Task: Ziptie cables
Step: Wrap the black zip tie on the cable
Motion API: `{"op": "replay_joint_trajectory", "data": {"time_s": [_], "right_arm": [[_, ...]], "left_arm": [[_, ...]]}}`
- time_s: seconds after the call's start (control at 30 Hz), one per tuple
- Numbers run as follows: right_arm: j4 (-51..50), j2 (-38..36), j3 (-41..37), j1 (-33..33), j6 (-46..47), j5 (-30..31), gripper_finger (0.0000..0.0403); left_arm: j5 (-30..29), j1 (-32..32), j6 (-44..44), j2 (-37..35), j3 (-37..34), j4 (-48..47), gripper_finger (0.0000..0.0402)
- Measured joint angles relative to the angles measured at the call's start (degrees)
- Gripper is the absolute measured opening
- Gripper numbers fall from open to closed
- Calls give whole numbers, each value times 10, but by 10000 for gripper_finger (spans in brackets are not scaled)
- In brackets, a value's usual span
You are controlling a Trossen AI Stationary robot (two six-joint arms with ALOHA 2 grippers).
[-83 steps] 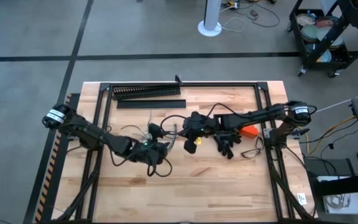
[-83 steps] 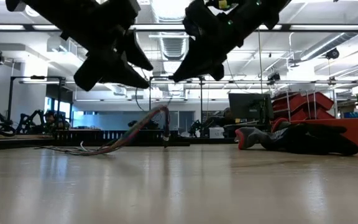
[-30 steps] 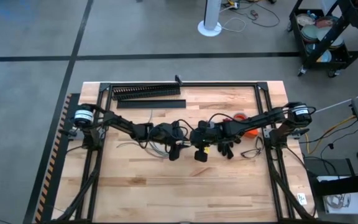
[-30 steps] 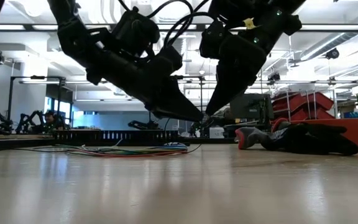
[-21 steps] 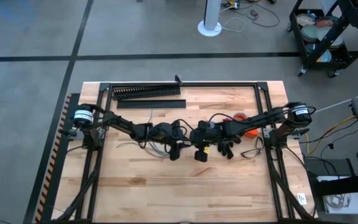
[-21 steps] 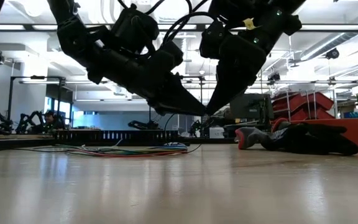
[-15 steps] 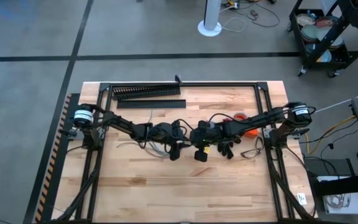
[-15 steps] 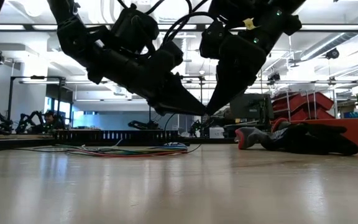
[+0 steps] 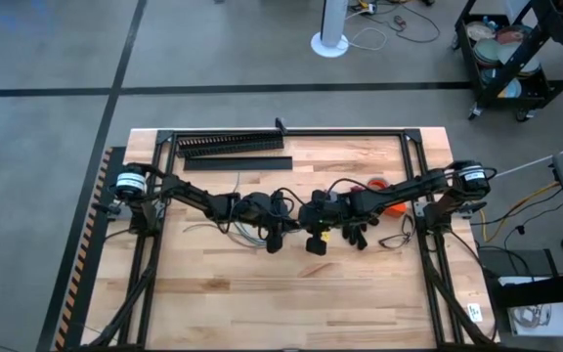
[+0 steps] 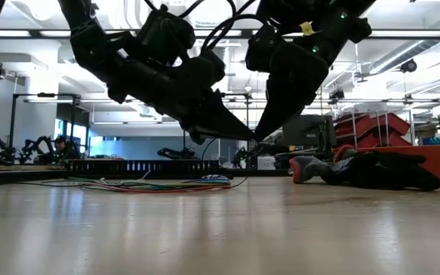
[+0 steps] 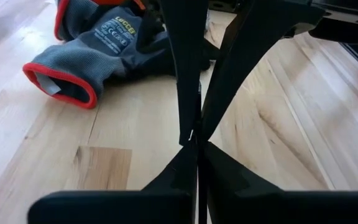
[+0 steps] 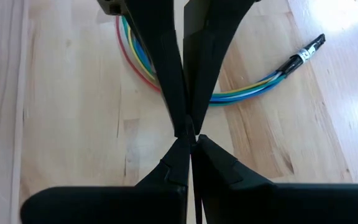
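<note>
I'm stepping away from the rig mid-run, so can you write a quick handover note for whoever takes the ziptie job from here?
Left gripper and right gripper: tips meet above mid-table, and both look shut on one ziptie, apparently mid-handover.
Cables: lying loose on the table below the grippers, untied.
Done: one ziptie picked up.
Left: loop it round the cables and pull it tight.

Wooden table (image 9: pixel 360 293), cables (image 12: pixel 241 90), glove (image 11: pixel 98 50)
</note>
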Motion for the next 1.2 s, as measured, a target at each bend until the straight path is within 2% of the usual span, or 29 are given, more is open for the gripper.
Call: {"op": "replay_joint_trajectory", "data": {"time_s": [0.23,0.47,0.63,0.87,1.1,1.2], "right_arm": [[0,0,0,0,-2,0,8],[-6,0,0,0,-4,0,70],[-47,-8,0,2,-4,1,113],[-101,-55,-14,35,30,7,147],[-95,-91,-90,95,109,133,148],[-41,-98,-130,122,142,162,142]], "left_arm": [[0,0,4,0,0,-1,2],[0,0,26,-1,0,-16,1],[0,0,26,-1,0,-16,0],[1,0,26,-1,0,-16,0],[1,-1,29,-1,0,-16,0],[1,-1,27,-1,0,-16,0]]}}
